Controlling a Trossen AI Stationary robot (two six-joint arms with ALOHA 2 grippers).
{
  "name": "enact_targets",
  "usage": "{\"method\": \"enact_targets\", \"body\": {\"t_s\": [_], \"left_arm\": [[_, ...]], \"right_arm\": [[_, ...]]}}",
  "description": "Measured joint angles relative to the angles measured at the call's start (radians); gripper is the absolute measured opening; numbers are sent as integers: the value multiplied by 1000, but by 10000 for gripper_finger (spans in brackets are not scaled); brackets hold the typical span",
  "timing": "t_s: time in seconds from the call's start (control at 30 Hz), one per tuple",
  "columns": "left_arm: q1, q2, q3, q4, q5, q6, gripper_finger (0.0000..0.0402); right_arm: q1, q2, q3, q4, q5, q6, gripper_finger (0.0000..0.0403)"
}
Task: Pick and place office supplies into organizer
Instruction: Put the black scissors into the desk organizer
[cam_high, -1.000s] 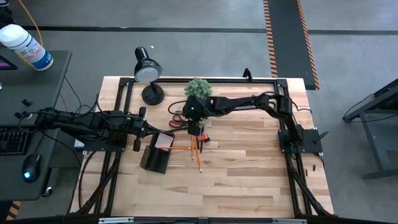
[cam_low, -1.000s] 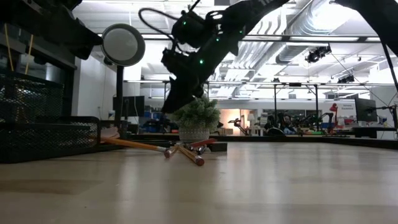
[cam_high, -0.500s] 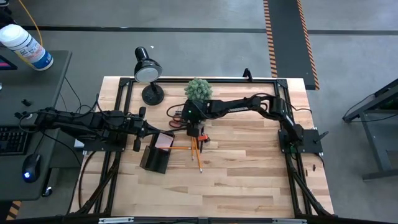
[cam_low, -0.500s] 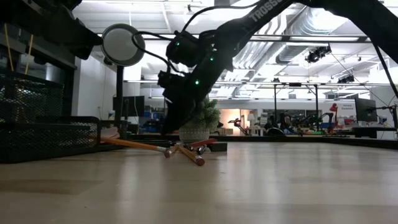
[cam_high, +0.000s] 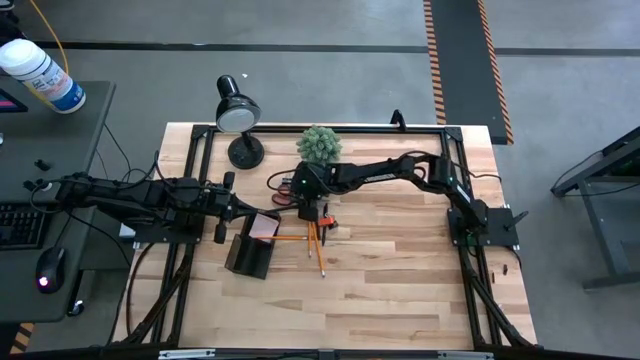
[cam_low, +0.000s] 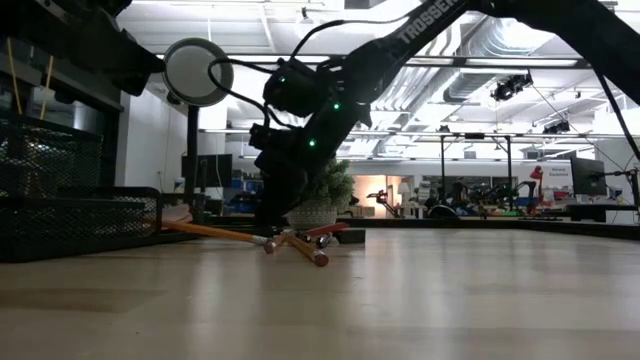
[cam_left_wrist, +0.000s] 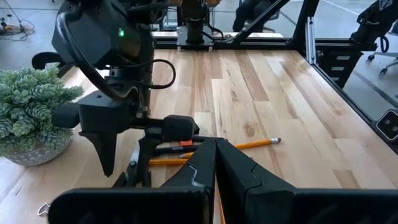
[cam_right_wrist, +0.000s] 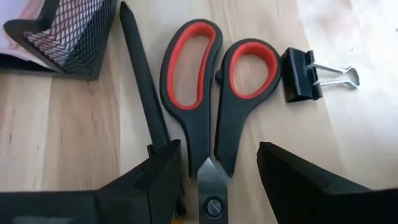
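Red-handled scissors (cam_right_wrist: 211, 93) lie flat on the wood with a dark pen (cam_right_wrist: 143, 87) on one side and a black binder clip (cam_right_wrist: 301, 74) on the other. My right gripper (cam_right_wrist: 217, 155) hangs open just above them. Its fingers stand on either side of the scissors' pivot and touch nothing. In the high view it is at the table's middle (cam_high: 308, 203), next to crossed pencils (cam_high: 312, 240) and an orange-black marker (cam_high: 326, 222). The black mesh organizer (cam_high: 248, 255) stands to their left, and a pink sticky pad (cam_high: 265, 226) lies inside it. My left gripper (cam_left_wrist: 216, 165) waits shut near the left edge.
A green spiky plant (cam_high: 319, 143) in a pot stands just beyond the right gripper. A black desk lamp (cam_high: 238, 115) stands at the far left. Black frame rails run along the table's left and right sides. Bare wood lies toward the near edge and the right.
My right gripper has sunk toward the table, down over the scissors, and has shifted slightly toward the left edge. The supplies and the organizer lie as before.
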Motion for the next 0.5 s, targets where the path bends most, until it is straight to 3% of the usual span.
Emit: {"method": "enact_targets", "body": {"t_s": [0.5], "left_arm": [[0, 0, 0, 0, 0, 0, 1]], "right_arm": [[-6, 43, 1, 0, -53, 26, 183]]}}
